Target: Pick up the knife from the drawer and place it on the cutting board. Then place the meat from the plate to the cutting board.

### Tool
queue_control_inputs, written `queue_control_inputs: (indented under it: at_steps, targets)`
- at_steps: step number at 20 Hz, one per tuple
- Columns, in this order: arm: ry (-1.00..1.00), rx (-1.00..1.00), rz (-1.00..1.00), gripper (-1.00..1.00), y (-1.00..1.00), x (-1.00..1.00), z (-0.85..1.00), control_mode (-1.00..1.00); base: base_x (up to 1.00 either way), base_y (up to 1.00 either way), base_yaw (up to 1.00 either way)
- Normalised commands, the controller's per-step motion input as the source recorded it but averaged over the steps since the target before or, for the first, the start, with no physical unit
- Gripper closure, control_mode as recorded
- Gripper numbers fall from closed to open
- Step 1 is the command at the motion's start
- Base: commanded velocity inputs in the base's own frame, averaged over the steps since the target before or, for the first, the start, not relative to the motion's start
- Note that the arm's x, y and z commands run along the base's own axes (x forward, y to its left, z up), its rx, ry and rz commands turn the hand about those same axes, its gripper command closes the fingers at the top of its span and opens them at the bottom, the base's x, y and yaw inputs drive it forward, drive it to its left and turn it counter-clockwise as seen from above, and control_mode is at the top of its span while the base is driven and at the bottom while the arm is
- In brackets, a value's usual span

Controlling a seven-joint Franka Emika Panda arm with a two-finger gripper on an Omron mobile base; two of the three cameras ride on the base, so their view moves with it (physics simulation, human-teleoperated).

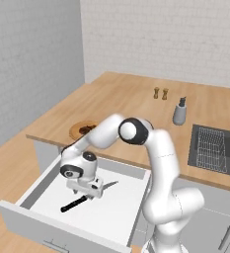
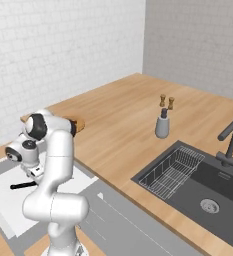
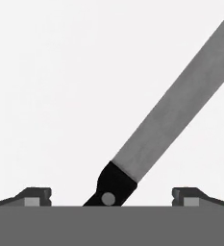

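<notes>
The white drawer [image 1: 111,217] stands pulled out below the counter edge. Inside it lies the knife [image 1: 74,203], black handle toward the drawer front and grey blade toward the back. My gripper [image 1: 89,194] hangs low over the knife's middle, open. In the hand view the blade [image 3: 176,110] runs diagonally up to the right. The start of the handle sits between my two fingertips [image 3: 34,196], which stand wide apart and touch nothing. The round wooden plate [image 1: 77,132] rests on the counter behind the drawer with the dark meat [image 1: 88,129] on it. The cutting board is out of view.
A dark sink with a wire rack [image 1: 210,148] is set into the counter at the right, with a faucet [image 2: 230,137] beside it. A grey soap dispenser [image 1: 179,112] and two small shakers [image 1: 161,93] stand farther back. Grey cabinet doors [image 1: 225,232] sit below the sink.
</notes>
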Motion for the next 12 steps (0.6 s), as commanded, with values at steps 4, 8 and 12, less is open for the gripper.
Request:
queue_control_inputs:
  at_steps: [4, 8, 12]
  targets:
    - [0.00, -0.06, -0.02, -1.00, 0.26, -0.03, -0.22, -1.00, 0.00, 0.00, 0.00]
    - [0.01, -0.07, -0.01, -1.00, 0.14, 0.23, -0.48, -1.00, 0.00, 0.00, 0.00]
    - [0.00, -0.08, 0.00, -1.00, 0.11, 0.06, -0.52, -1.00, 0.00, 0.00, 0.00]
